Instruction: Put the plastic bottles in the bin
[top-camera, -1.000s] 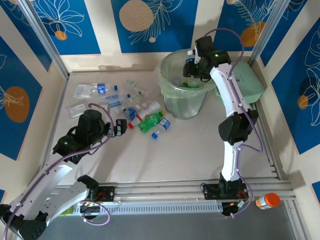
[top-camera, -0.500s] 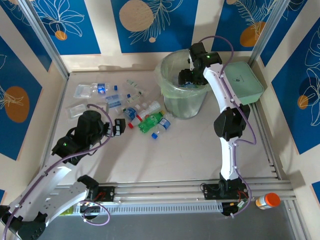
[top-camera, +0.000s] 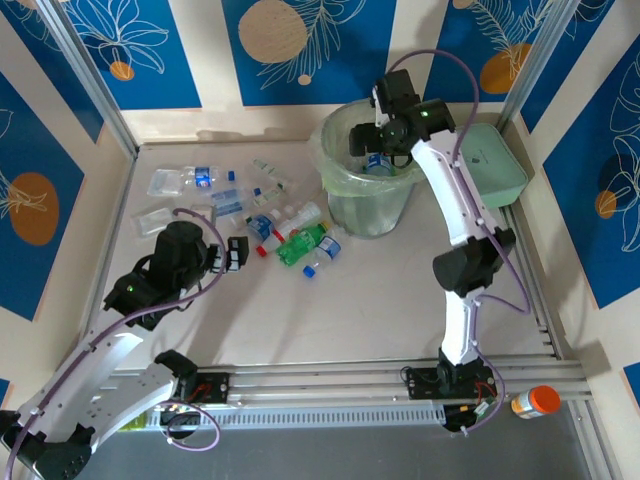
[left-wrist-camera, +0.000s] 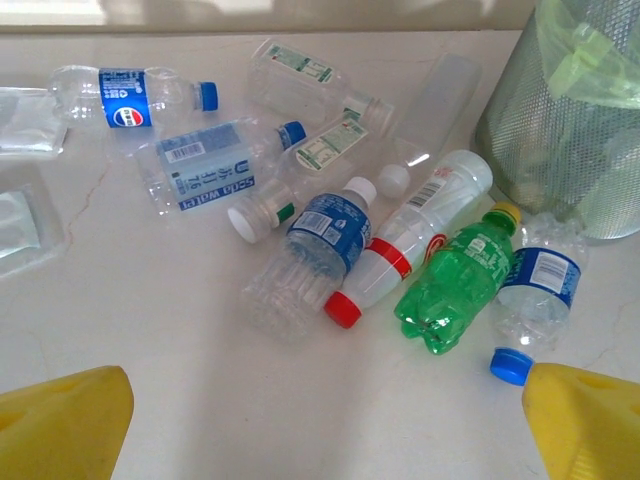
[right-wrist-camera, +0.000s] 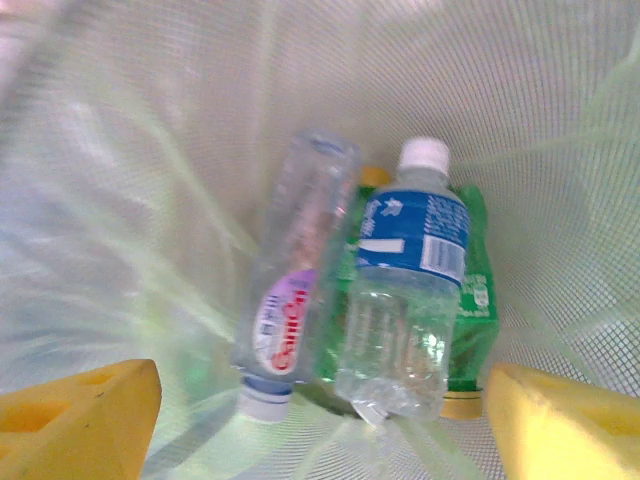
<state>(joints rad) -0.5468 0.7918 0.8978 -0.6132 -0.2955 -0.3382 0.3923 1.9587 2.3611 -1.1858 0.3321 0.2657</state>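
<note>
Several crushed plastic bottles lie heaped on the table left of the bin (top-camera: 340, 190): a green bottle (left-wrist-camera: 456, 279), a white bottle with a red cap (left-wrist-camera: 412, 240), a clear blue-labelled bottle (left-wrist-camera: 312, 254) and a blue-capped bottle (left-wrist-camera: 536, 298). My left gripper (top-camera: 237, 254) hovers open just short of this heap (top-camera: 295, 236), nothing between its fingers (left-wrist-camera: 70, 425). My right gripper (top-camera: 368, 140) is open over the bin's mouth. Below it, inside the bin, lie a clear bottle with a blue label (right-wrist-camera: 405, 290), a clear bottle with a purple-and-red label (right-wrist-camera: 290, 285) and a green bottle (right-wrist-camera: 473, 300).
Flat clear packets (top-camera: 160, 200) lie at the far left of the table. A pale-green square lid (top-camera: 487, 165) sits right of the bin. Metal frame posts stand at the back corners. An orange-capped container (top-camera: 536, 402) rests beyond the front rail at right.
My right gripper has risen slightly over the bin's mouth. The left arm has barely moved.
</note>
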